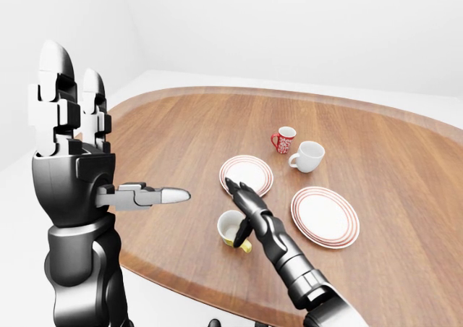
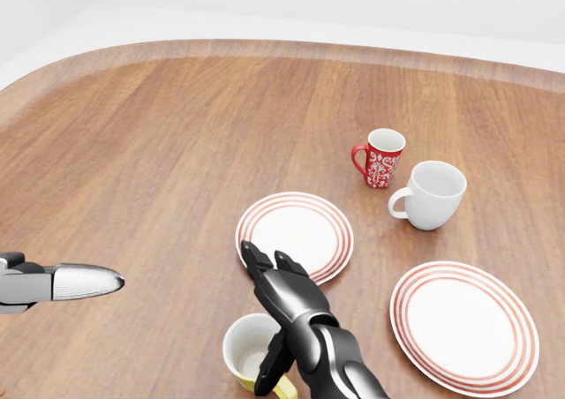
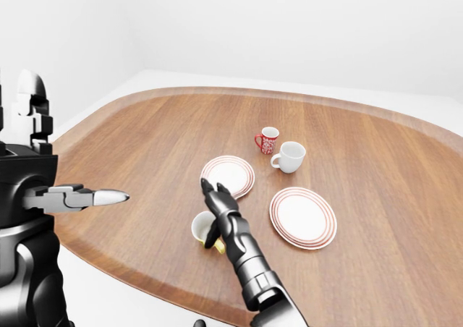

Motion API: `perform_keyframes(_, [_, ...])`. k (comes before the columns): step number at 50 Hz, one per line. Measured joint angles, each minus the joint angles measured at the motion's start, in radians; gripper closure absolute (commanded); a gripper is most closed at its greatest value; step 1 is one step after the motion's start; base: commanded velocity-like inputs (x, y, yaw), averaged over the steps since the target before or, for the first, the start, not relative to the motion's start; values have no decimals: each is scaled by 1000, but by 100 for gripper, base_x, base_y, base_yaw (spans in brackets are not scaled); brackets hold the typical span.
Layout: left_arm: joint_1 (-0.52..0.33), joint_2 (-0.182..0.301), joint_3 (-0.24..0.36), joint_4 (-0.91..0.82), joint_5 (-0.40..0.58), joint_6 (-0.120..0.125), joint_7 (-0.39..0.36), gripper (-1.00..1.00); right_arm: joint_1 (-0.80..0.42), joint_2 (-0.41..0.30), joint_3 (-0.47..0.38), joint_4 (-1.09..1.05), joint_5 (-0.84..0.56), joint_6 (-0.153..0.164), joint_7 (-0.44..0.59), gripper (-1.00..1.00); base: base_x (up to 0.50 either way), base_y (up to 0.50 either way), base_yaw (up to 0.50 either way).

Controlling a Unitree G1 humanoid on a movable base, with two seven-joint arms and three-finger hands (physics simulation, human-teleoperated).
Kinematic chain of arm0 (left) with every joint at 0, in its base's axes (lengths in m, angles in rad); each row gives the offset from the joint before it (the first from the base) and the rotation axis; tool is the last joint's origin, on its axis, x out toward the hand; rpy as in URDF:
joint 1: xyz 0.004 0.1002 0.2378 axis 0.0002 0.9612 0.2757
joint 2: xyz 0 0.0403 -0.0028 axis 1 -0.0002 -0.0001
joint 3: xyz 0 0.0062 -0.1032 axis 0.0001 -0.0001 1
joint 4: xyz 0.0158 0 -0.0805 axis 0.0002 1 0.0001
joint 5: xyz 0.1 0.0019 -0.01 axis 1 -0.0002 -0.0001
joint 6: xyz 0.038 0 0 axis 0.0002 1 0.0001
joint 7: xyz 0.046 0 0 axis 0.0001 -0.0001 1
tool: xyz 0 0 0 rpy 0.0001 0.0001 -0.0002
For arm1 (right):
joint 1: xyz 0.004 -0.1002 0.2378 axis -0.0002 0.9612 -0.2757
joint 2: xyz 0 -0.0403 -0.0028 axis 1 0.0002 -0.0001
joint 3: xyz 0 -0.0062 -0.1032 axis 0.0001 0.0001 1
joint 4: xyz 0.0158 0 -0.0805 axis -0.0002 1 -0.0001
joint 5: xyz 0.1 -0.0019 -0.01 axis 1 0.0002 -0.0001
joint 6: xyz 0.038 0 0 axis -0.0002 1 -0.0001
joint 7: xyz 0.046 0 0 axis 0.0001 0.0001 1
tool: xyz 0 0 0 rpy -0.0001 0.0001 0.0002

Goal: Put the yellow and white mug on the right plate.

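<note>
The yellow and white mug stands upright near the bottom edge of the head view, its handle toward the bottom. My right hand lies over the mug's right rim, open. Its fingers stretch toward the left plate and its thumb hangs at the mug's mouth, not closed round it. The right plate, white with red rings, lies bare to the mug's right. My left hand is raised far to the left in the left-eye view, open, fingers up and thumb pointing right.
A second red-ringed plate lies just above the right hand. A red patterned mug and a white mug stand above the right plate. The round wooden table's edge runs close below the yellow mug.
</note>
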Motion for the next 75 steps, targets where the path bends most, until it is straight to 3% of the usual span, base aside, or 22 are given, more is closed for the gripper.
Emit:
perform_keyframes(42, [2,-2,-7,3,5,0,-2,-100,-14,8,-2,118,4,-38,-60,-100,0,0,0])
perform_keyframes(75, [6,-6,-13,7,12,0,-5,-100,-19,5,-5,174,6,-46,-84,-100,0,0,0])
